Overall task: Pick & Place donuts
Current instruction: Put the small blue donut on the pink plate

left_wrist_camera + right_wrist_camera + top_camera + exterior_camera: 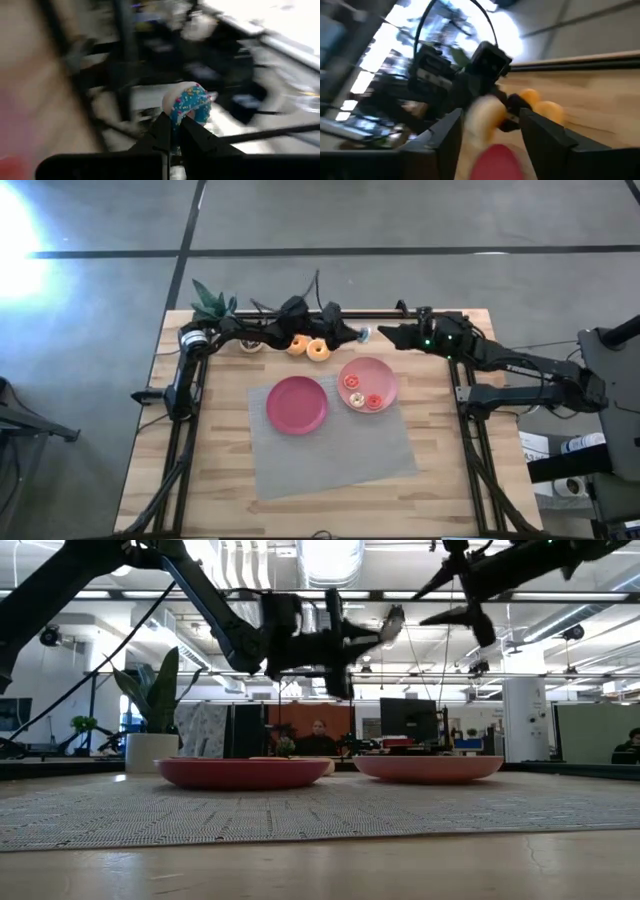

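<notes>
The left gripper (pixel 362 334) hung above the far edge of the table (pixel 220 480), its fingers pinched shut on a donut with blue sprinkled icing (pixel 189 103). In the left wrist view that donut stood up just past the two dark fingertips (pixel 172 131), held by its lower edge.

The right gripper (pixel 385 333) faced it from just beside, over the same far edge, with its fingers (pixel 542 137) about half open and nothing between them. In the low view it showed high up, its two fingers apart (pixel 455 598).

Two orange-tan donuts (pixel 308 348) lay touching each other on the bare wood near the far edge, under the left arm. Three small donuts (pixel 364 395) sat on the pink plate (pixel 384 372), a whitish-iced one and two red ones. The magenta plate (pixel 297 404) lay just beside it, both on the grey mat (pixel 330 455). A potted plant (pixel 210 300) stood at the far left corner of the table.
</notes>
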